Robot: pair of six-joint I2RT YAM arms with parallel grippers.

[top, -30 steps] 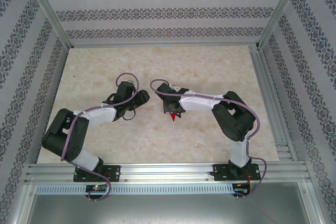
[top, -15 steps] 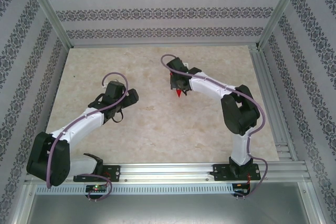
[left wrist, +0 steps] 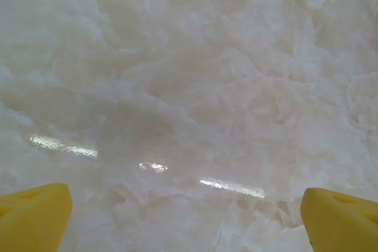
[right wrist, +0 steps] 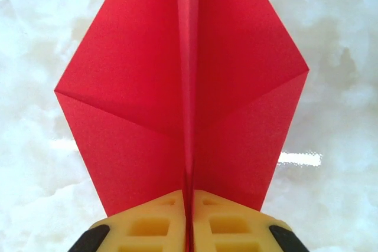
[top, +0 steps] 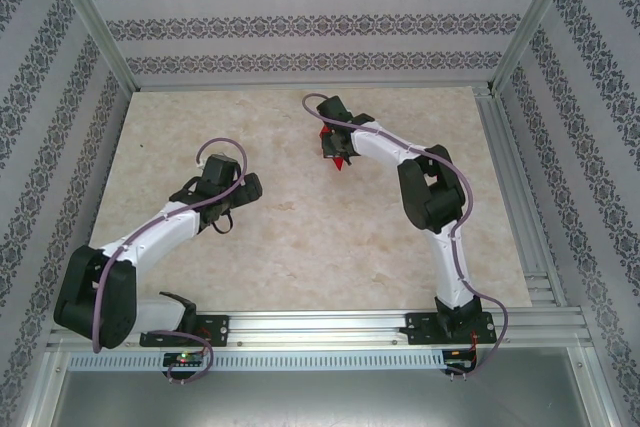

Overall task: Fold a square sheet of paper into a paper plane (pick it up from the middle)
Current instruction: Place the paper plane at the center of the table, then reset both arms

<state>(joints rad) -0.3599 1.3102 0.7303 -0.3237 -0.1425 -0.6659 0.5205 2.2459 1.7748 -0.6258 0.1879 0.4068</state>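
Paper plane (right wrist: pixel 189 98), red, wings spread, pinched by its centre ridge in my pressed-together right tool (right wrist: pixel 189 200) toward the far edge of the surface (top: pixel 300 247); my left tool (left wrist: pixel 189 216) spread and empty; handling, I judge: keep wings level, lower gently, release only once resting.

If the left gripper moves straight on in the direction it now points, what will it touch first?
The left gripper, jaws wide open, faces the bare table top; it would probably meet that first. Depth is unclear.
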